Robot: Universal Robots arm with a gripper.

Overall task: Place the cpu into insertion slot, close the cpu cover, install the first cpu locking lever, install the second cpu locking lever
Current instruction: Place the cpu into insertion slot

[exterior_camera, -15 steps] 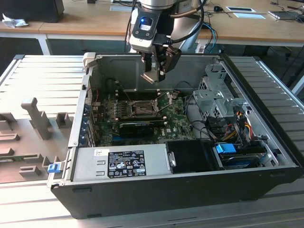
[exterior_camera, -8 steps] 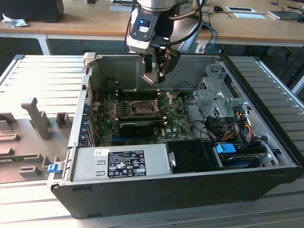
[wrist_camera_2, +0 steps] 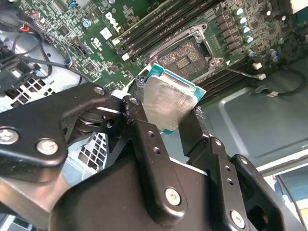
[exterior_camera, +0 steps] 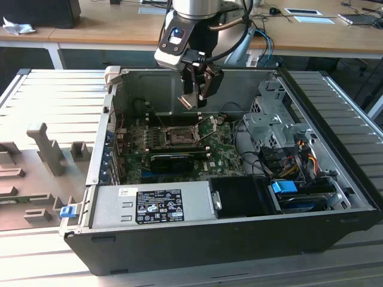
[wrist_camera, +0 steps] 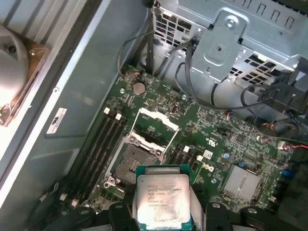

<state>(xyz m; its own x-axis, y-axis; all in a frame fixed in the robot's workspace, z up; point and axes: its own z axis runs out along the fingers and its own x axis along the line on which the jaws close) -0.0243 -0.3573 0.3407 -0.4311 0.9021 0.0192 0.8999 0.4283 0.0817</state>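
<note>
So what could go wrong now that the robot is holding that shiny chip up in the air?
1. The gripper pinches the cpu only by its edges, and it is not yet in the insertion slot. It could slip and drop onto the pins.
2. If it goes down crooked, it may bend those pins.
3. The cpu cover stands raised beside the slot, so the chip or the gripper might bump it.

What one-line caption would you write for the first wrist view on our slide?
Gripper holds the cpu over the motherboard, insertion slot bare and cpu cover swung open.
</note>
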